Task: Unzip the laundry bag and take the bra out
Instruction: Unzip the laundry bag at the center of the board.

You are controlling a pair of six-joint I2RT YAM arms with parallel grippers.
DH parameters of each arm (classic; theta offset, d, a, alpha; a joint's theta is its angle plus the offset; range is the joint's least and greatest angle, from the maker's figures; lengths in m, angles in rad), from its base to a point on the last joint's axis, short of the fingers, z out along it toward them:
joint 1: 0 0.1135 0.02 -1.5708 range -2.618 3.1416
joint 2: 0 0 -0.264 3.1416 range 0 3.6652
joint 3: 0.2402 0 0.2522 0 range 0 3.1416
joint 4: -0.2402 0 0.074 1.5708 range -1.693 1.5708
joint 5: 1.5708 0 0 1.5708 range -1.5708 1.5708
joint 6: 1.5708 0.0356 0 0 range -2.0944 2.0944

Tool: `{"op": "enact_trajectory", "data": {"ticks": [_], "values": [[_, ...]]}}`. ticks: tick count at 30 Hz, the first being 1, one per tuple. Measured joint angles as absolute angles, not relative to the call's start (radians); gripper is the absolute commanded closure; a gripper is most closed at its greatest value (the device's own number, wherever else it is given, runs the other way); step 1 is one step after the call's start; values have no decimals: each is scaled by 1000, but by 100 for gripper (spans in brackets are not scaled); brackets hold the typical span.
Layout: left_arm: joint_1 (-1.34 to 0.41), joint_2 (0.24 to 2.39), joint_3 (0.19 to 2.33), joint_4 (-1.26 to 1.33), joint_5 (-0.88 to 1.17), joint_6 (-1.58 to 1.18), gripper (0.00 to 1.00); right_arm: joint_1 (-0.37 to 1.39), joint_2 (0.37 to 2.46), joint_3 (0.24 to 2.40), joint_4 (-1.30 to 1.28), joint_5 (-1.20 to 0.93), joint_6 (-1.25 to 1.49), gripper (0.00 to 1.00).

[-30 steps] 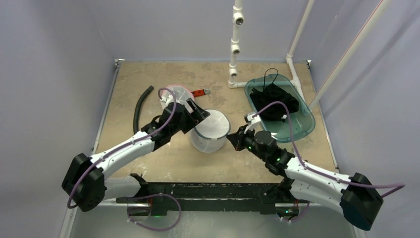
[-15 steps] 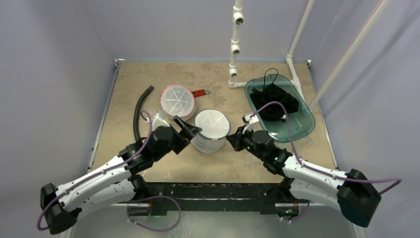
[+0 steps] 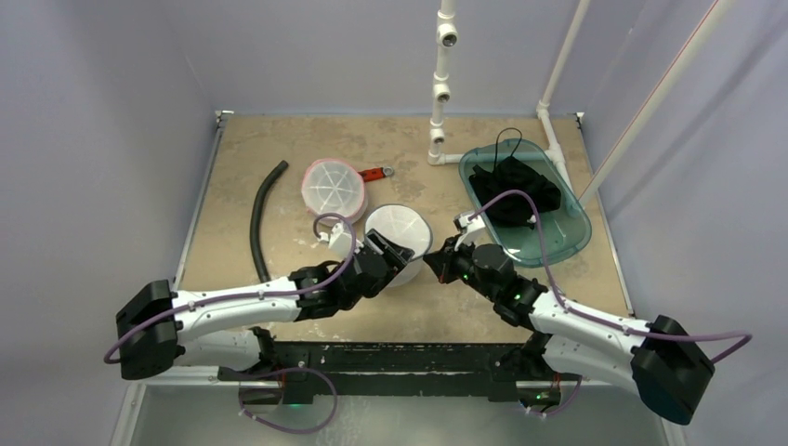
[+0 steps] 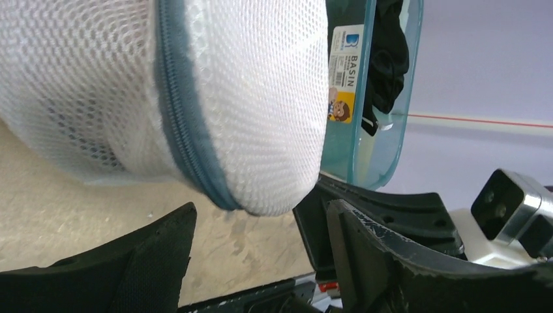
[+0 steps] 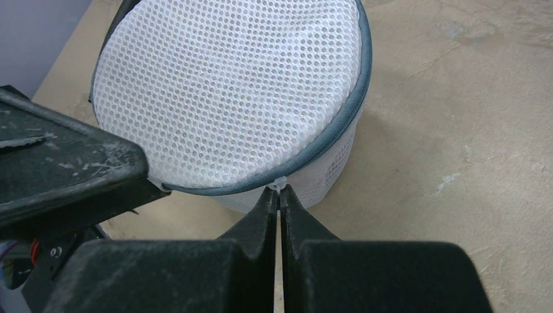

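Bag (image 4: 248,98): cut off by the top and left edges in the left wrist view; contents show only as dim dark patches through the mesh. From above, its near side is hidden behind the left gripper (image 3: 401,253).
Basin (image 4: 365,150), garment (image 4: 388,52): cropped at the top edge.
Pull (image 5: 280,183): small, pinched between the right gripper's fingertips.

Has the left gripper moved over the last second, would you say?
Yes: the left gripper has come nearer, away from the pink pouch, to the laundry bag's near side.
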State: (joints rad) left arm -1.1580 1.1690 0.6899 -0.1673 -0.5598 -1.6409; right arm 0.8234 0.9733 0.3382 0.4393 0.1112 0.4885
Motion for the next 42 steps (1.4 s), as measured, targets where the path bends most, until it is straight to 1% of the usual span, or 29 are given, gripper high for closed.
{"op": "enact_trajectory", "data": {"ticks": [10,13,18,19,28,33,42], "values": [[-1123,1279,710,-112,-601,-1669,57,826,929,338,441,33,457,100],[-1102,1278,710,-109,-604,-1668,68,834,914,338,454,2,445,100],[-1068,1269,710,-102,-601,-1657,97,860,912,338,458,-19,428,100],[-1062,1263,710,-98,-598,-1653,100,865,911,338,456,-18,425,100],[-989,1179,710,-83,-507,-1527,100,878,853,343,436,54,425,100],[-926,1150,710,-72,-417,-1447,100,879,843,350,419,123,434,100],[-842,1138,669,-4,-233,-1268,100,886,844,350,363,281,548,100]]}}
